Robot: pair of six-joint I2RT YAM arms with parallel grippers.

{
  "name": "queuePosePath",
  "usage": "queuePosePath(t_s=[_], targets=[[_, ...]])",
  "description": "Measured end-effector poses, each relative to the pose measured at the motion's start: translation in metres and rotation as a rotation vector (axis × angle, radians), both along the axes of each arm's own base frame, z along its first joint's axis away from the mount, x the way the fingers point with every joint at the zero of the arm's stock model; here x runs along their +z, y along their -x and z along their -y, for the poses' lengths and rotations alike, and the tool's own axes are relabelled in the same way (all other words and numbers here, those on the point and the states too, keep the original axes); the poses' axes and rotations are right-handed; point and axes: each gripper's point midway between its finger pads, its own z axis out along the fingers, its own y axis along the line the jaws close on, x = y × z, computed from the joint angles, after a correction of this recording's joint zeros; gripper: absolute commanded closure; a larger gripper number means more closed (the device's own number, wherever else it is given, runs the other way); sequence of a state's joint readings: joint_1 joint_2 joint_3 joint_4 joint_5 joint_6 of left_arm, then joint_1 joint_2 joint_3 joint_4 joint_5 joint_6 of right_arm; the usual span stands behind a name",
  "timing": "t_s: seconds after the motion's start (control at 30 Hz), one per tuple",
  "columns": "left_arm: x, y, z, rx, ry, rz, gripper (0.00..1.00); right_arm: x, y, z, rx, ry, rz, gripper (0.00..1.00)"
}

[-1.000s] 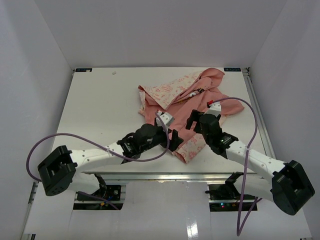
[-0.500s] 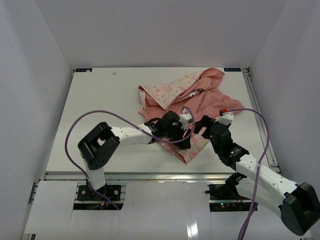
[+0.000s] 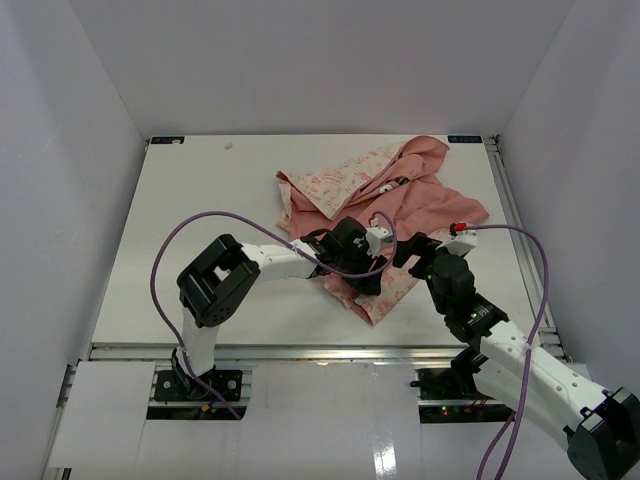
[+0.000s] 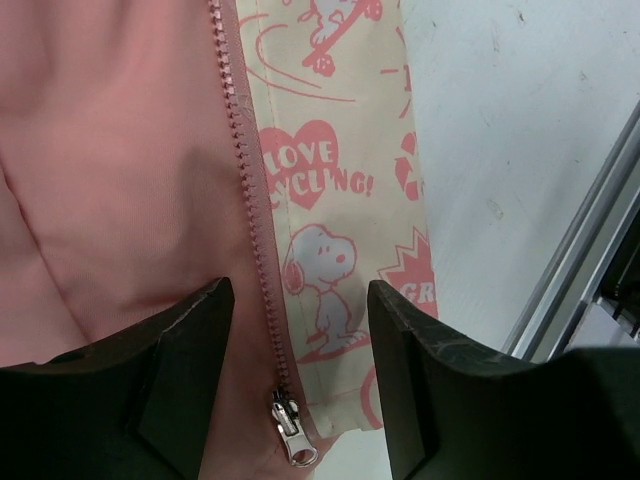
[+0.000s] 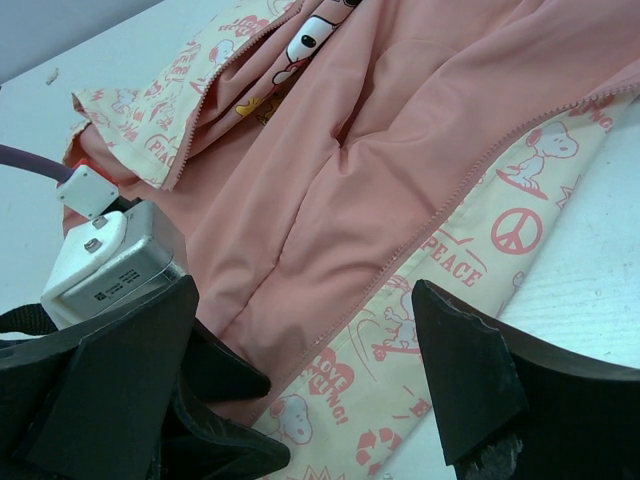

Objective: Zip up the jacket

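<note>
Jacket (image 3: pixel 385 195) lies unzipped, the whole zip left to close

Top view: it sprawls just right of centre on the table (image 3: pixel 200 200). Left wrist: the left gripper (image 4: pixel 300 340), jaws apart, straddles the zipper pull (image 4: pixel 292 430), grasping nothing. Right wrist: the right gripper (image 5: pixel 310 370) gapes empty over the lining.

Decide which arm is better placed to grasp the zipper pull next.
Left. The open left gripper straddles the zipper pull on the jacket; the open right gripper hangs over lining, away from the pull.
</note>
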State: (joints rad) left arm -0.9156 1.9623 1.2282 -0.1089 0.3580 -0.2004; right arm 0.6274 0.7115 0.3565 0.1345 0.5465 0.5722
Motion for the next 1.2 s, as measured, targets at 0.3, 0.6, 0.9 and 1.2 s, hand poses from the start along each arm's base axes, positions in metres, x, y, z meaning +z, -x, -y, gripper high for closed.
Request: queuePosePath(t_s=[0.3, 0.6, 0.9, 1.2], targets=[[0.01, 0.023, 0.009, -0.109, 0.08, -0.114, 0.69, -0.01, 0.001, -0.004, 0.022, 0.015, -0.024, 0.06], [0.027, 0.04, 0.019, -0.19, 0.159, -0.209, 0.44, -0.004, 0.003, -0.006, 0.046, -0.001, -0.001, 0.06], [0.003, 0.029, 0.023, -0.156, 0.109, -0.23, 0.34, -0.009, 0.006, -0.008, 0.073, 0.011, -0.009, 0.06], [0.0, 0.022, 0.024, -0.128, 0.081, -0.197, 0.42, -0.001, 0.006, -0.009, 0.077, -0.013, 0.025, 0.06]])
